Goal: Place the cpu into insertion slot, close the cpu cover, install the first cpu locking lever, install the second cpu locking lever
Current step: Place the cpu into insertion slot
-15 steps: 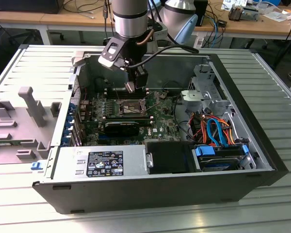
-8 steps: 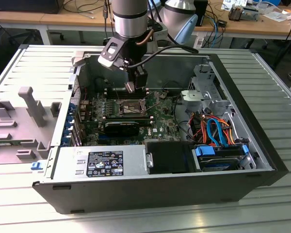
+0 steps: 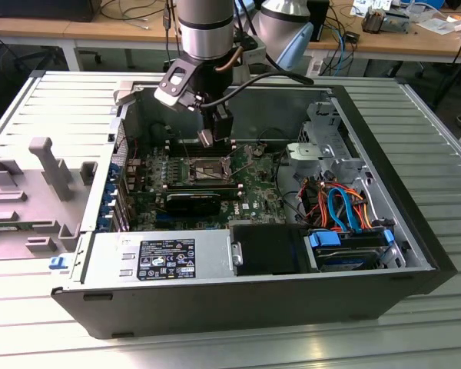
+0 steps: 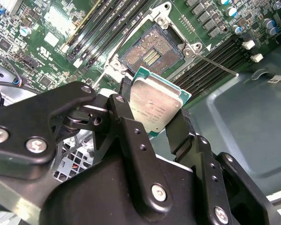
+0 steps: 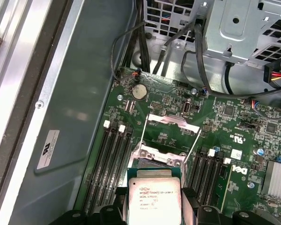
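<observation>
In the exterior view you see the gripper (image 3: 207, 135) hanging low inside the open computer case (image 3: 415, 231), in the upper middle of the frame. It holds the cpu (image 3: 206, 140) just above the insertion slot (image 3: 207, 167), not touching it. On the power supply (image 3: 157, 257), at the lower part toward the exterior view's left, there is a black and white label (image 3: 167, 259); its print is too small to read.

In the second wrist view, the two black fingers (image 4: 126, 124) are clamped on opposite edges of the cpu, and its silver top faces the camera. The top carries faint engraved writing. Beyond it the insertion slot lies uncovered, with gold contacts in the centre. A thin locking lever (image 4: 215, 64) stands out sideways from the slot's corner.

In the first wrist view, the cpu sits between the fingers with several lines of dark print on its metal top. The cpu cover (image 5: 173, 120) is lifted up on the far side of the slot. You also find a grey sticker (image 5: 48, 149) on the case wall, and a white printed logo (image 5: 239, 169) on the green motherboard (image 5: 178, 105).
</observation>
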Robot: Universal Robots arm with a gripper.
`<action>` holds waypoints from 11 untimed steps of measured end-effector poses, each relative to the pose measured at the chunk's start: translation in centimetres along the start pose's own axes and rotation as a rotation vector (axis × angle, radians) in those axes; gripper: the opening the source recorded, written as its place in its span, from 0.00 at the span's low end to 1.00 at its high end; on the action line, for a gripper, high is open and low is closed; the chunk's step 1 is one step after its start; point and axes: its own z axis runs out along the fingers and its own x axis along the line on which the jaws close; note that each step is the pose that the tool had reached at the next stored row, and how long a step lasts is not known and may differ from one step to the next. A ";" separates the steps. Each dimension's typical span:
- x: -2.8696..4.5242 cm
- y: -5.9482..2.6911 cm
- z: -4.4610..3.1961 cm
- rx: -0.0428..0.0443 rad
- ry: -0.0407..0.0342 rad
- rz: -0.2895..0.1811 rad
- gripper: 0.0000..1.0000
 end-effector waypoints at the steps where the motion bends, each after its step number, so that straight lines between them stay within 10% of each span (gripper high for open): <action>1: 0.00 0.00 0.00 0.0000 -0.0002 0.003 0.55; 11: 0.00 0.00 0.01 -0.0004 -0.0017 0.019 0.55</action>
